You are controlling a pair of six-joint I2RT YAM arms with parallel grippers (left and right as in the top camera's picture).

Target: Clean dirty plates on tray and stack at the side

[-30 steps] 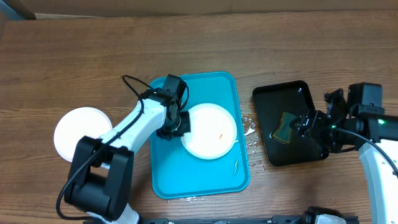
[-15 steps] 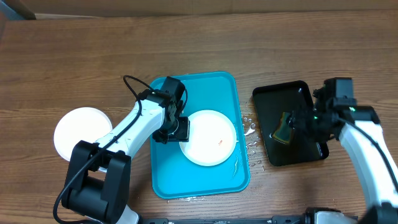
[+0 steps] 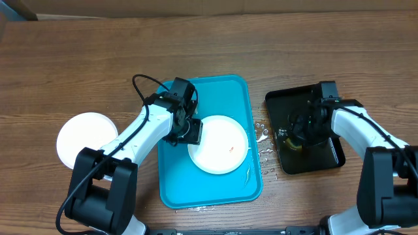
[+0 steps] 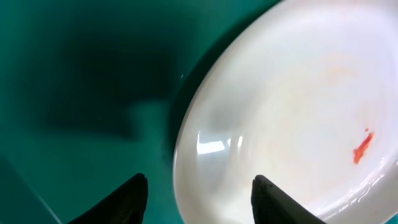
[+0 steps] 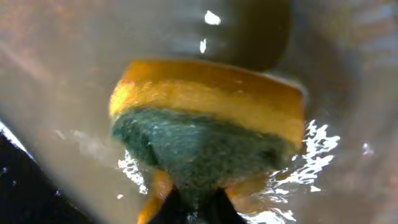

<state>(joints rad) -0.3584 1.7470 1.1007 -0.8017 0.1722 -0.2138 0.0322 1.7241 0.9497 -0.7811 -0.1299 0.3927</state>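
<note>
Left gripper [image 3: 188, 131]: fingers spread wide, one on each side of the smeared plate's left rim, not clamped.
Smeared plate [image 3: 222, 147]: lies flat in the turquoise tray [image 3: 209, 189], with a small orange-red smear [image 4: 362, 147] on its face.
Second plate [image 3: 85, 138]: sits on the wooden table [image 3: 78, 59], well left of the tray.
Right gripper [image 3: 299, 132]: pinched on the sponge [image 5: 205, 118], which is yellow with a green scouring face, down in the wet black tray [image 3: 313, 98].
Water drops [image 3: 263, 138]: on the table between the two trays.

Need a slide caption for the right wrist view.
Right gripper pinching a yellow sponge, green scouring side toward the camera, over the wet black tray.
</note>
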